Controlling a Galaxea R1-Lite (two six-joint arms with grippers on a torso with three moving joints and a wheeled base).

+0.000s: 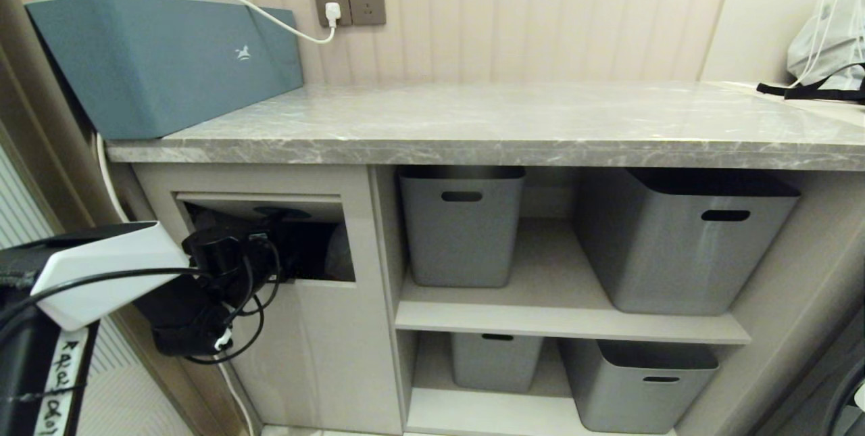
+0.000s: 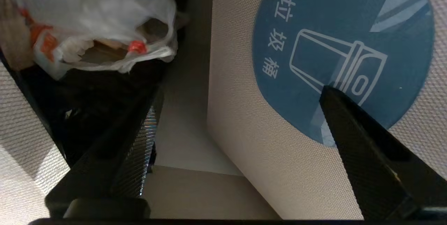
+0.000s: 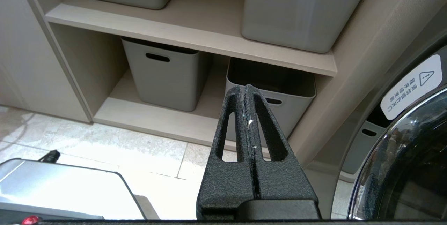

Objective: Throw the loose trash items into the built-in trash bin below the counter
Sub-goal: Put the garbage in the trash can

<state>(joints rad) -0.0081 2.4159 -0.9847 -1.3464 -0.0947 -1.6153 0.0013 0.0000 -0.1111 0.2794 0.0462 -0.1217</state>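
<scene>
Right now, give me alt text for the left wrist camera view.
The left gripper, fingers wide apart and empty, reaches into the trash bin opening, pushing the flap with its round blue sticker inward. Deeper inside lies a white plastic bag of rubbish.

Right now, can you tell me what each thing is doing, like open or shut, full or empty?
Left tool: open, holding nothing, reaching into the bin opening.
Right tool: shut, holding nothing, low near the bottom shelf.
Bin flap: pushed inward, open.
Trash bin: holds a white plastic bag with rubbish.
Counter: no turquoise strip or bottle visible on it.
Grey tubs: upright on the shelves.
White plug: plugged into the wall socket.
</scene>
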